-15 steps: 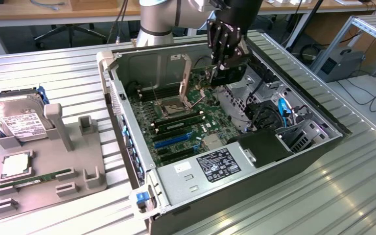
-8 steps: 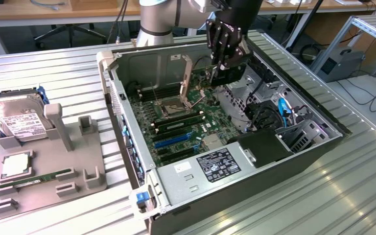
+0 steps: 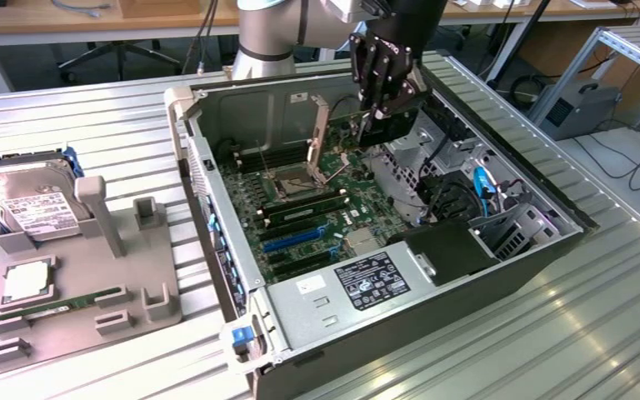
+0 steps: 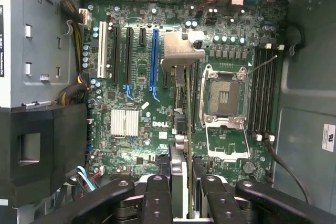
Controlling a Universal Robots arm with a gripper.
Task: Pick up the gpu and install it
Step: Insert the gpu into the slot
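My gripper (image 3: pixel 379 110) hangs inside the open computer case (image 3: pixel 542 250), above the far part of the motherboard (image 3: pixel 320 208), and is shut on the gpu (image 3: pixel 396 127), a dark flat card held on edge. In the wrist view the gpu (image 4: pixel 187 103) runs edge-on as a thin strip between my fingers (image 4: pixel 178 174), with its pale metal end bracket (image 4: pixel 181 53) at the far end. The card floats above the board between the blue expansion slot (image 4: pixel 154 59) and the CPU socket (image 4: pixel 223 95), apart from both.
A grey fixture tray (image 3: pixel 131 283) at the exterior view's left holds a silver hard drive (image 3: pixel 31 204), a green RAM stick (image 3: pixel 59 304) and a CPU (image 3: pixel 26 282). Inside the case are a black shroud (image 3: pixel 448 246), cables (image 3: pixel 482 187) and drive cages.
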